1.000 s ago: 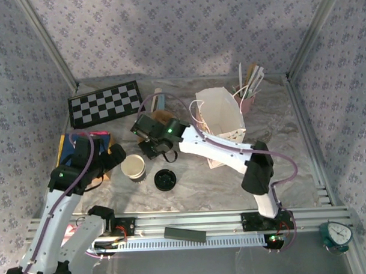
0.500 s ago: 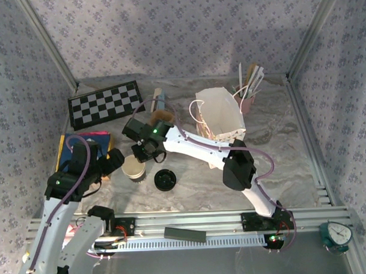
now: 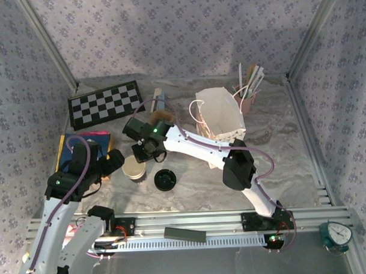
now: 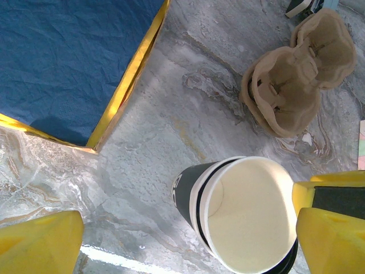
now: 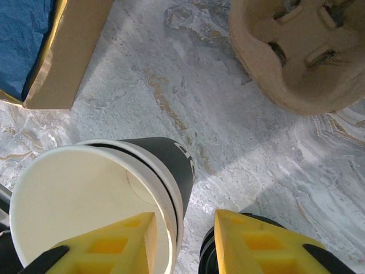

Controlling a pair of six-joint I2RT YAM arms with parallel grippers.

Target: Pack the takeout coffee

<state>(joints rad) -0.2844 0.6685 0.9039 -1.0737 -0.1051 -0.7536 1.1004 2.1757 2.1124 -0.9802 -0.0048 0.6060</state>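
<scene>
A loose round black lid lies just right of the takeout coffee, a lidless dark cup with a white inside. My right gripper hangs over that lidless cup. Its jaws are open and straddle the rim, with one finger inside and the other outside, apart from the wall. The loose lid peeks out beneath the outer finger. My left gripper is wide open at the lidless cup's left side. That cup sits close to the right finger.
A brown cardboard cup carrier lies beyond the cup. A blue pad with a yellow edge is at the left. A chessboard lies at the back left. An open white paper bag and a pink stick holder stand to the right.
My right gripper has swung left and come down over the lidless cup, and its jaws have parted a little. My left arm has drawn back slightly.
</scene>
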